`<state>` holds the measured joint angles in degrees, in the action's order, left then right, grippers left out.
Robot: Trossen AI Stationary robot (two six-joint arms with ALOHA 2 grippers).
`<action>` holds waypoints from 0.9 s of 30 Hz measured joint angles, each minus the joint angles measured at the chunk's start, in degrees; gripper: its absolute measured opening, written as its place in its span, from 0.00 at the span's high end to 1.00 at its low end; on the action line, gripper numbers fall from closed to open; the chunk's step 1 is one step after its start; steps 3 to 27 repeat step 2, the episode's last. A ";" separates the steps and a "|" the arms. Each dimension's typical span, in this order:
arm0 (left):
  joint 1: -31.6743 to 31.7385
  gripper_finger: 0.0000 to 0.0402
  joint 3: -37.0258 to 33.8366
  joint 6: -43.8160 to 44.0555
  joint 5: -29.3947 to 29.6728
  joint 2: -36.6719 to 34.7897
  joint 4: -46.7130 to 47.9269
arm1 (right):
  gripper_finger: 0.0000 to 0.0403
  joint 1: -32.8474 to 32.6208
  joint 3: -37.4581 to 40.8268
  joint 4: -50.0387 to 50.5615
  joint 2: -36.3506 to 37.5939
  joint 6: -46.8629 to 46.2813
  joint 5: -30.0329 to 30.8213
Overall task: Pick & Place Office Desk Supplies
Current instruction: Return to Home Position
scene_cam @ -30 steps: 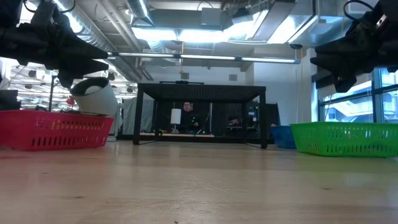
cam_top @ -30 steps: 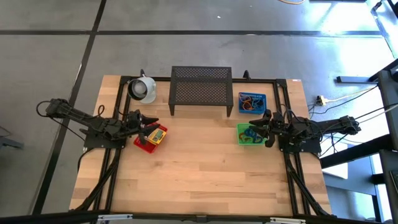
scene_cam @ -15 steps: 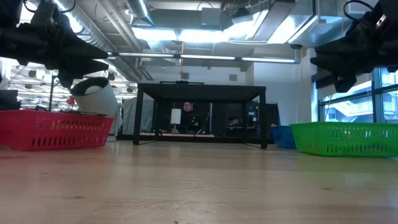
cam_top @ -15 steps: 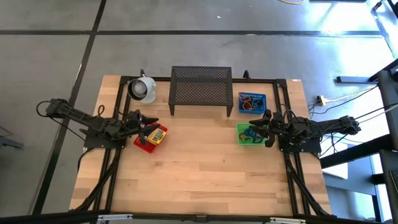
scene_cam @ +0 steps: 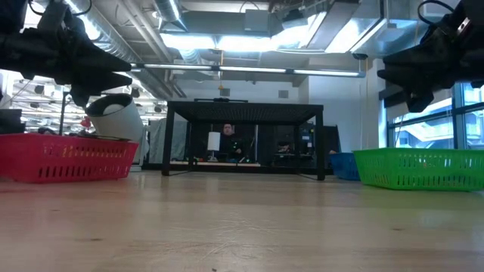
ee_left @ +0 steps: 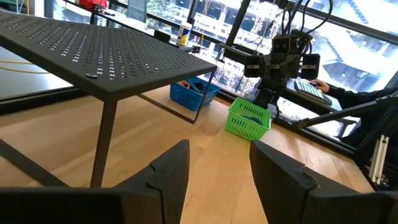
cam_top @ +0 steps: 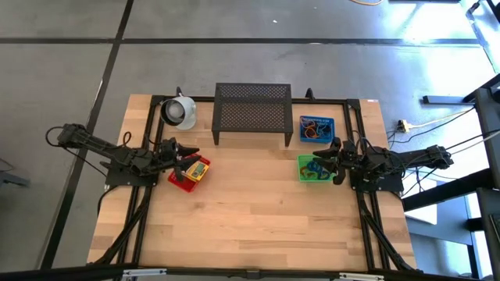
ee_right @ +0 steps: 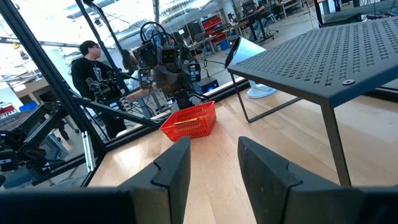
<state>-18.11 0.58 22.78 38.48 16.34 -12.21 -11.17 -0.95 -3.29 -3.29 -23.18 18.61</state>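
Observation:
My left gripper [cam_top: 190, 157] hovers level above the red mesh basket [cam_top: 176, 179], which holds a yellow-green printed box [cam_top: 198, 168]. Its fingers stand open with nothing between them [ee_left: 219, 180]. My right gripper [cam_top: 326, 160] hovers level over the green basket [cam_top: 301, 176], which has blue and green loops [cam_top: 316, 168] lying in it. It is open and empty too [ee_right: 214, 177]. More coloured loops [cam_top: 313, 129] lie in the blue basket [cam_top: 329, 122] behind the green one.
A black mesh shelf [cam_top: 253, 113] stands at the table's far middle, and a white desk lamp stands to its left. Bare wood fills the table's middle and near half. A person [ee_right: 87, 68] stands beyond the table's left side.

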 joint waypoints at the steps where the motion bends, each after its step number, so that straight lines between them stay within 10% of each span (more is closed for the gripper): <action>1: 0.00 0.59 0.00 0.00 0.00 0.00 0.00 | 0.66 0.02 0.00 0.00 0.00 0.00 0.00; 27: 0.00 0.59 0.00 0.00 0.00 0.00 0.00 | 0.66 0.00 0.00 0.00 0.00 0.00 0.00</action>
